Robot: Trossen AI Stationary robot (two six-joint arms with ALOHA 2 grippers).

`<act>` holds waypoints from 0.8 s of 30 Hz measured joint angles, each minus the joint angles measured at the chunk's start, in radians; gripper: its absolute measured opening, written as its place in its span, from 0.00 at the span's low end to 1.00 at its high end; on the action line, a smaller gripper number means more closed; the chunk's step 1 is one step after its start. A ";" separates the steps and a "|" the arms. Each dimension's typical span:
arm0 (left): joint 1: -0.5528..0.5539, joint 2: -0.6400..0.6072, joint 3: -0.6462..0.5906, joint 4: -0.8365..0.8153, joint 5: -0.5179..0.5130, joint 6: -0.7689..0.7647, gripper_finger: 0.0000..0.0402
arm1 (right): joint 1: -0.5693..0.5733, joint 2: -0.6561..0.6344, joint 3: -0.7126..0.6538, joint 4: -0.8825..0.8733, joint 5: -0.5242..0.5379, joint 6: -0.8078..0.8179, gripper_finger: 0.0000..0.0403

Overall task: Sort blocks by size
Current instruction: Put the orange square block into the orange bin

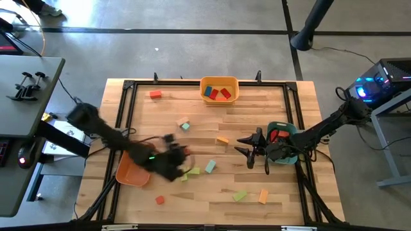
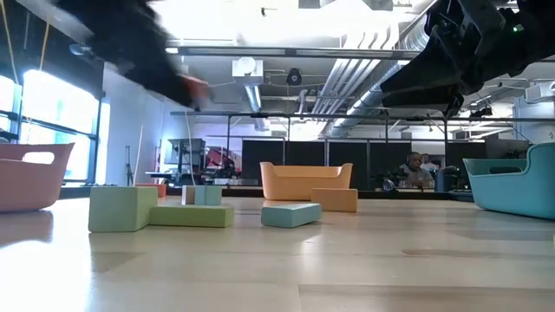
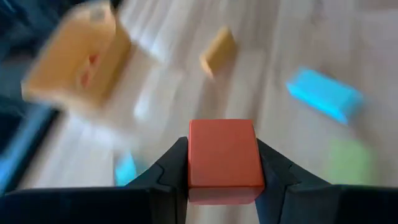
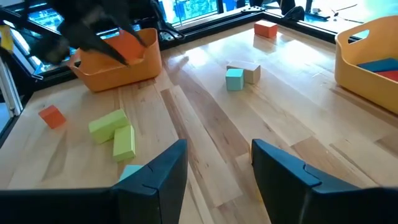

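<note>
My left gripper [image 1: 182, 154] is shut on a red cube [image 3: 222, 158] and stands above the table beside the orange tray [image 1: 131, 173]. It shows blurred in the low view [image 2: 186, 85] and in the right wrist view [image 4: 127, 46]. My right gripper [image 1: 247, 149] is open and empty, just left of the teal tray [image 1: 282, 138], which holds a red block. Loose blocks lie on the table: green ones [image 1: 192, 172], a teal one [image 1: 210, 166], an orange one [image 1: 222, 140], and a red one [image 1: 160, 200]. My left gripper pinches the red cube by two opposite sides [image 3: 191, 162] between its two fingers. The cube's top face shows between the fingertips. The cube is lifted clear of the table, as the low view shows [image 2: 195, 87].
A yellow tray [image 1: 219, 90] with blue and red blocks stands at the far edge. More blocks lie about: a red one [image 1: 155, 94], a teal and tan pair [image 1: 185, 124], a green one [image 1: 239, 196] and an orange one [image 1: 263, 196]. A black frame [image 1: 122, 115] rims the table.
</note>
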 joint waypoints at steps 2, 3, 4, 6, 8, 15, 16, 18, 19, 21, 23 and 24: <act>-0.082 -0.087 0.000 -0.211 0.068 -0.244 0.25 | 0.000 0.000 0.000 0.000 0.007 -0.004 0.43; -0.124 -0.123 0.000 -0.295 0.123 -0.372 0.25 | 0.000 0.000 0.000 0.000 0.014 -0.012 0.43; -0.163 -0.150 0.000 -0.367 0.182 -0.504 0.25 | 0.000 0.000 0.000 0.000 0.018 -0.017 0.43; -0.245 -0.184 0.000 -0.490 0.275 -0.718 0.25 | 0.000 0.000 0.000 0.001 0.028 -0.021 0.43; -0.317 -0.191 0.000 -0.589 0.332 -0.875 0.25 | 0.000 0.000 0.000 0.001 0.040 -0.029 0.43; -0.426 -0.182 -0.083 -0.642 0.409 -1.059 0.25 | 0.000 0.000 0.000 0.002 0.040 -0.038 0.43; -0.428 -0.182 -0.104 -0.618 0.419 -1.059 0.27 | 0.000 0.000 0.000 0.002 0.040 -0.039 0.43; -0.427 -0.181 -0.142 -0.581 0.449 -1.059 0.31 | 0.000 0.000 0.000 0.002 0.040 -0.039 0.43; -0.425 -0.182 -0.160 -0.570 0.460 -1.065 0.34 | 0.000 0.000 0.000 0.002 0.040 -0.038 0.43; -0.418 -0.181 -0.192 -0.555 0.471 -1.093 0.37 | 0.000 0.000 0.000 0.002 0.039 -0.040 0.43; -0.411 -0.181 -0.214 -0.555 0.470 -1.131 0.39 | 0.000 0.000 0.000 0.002 0.039 -0.040 0.43; -0.406 -0.181 -0.223 -0.555 0.468 -1.142 0.40 | 0.000 0.000 0.000 0.002 0.039 -0.040 0.43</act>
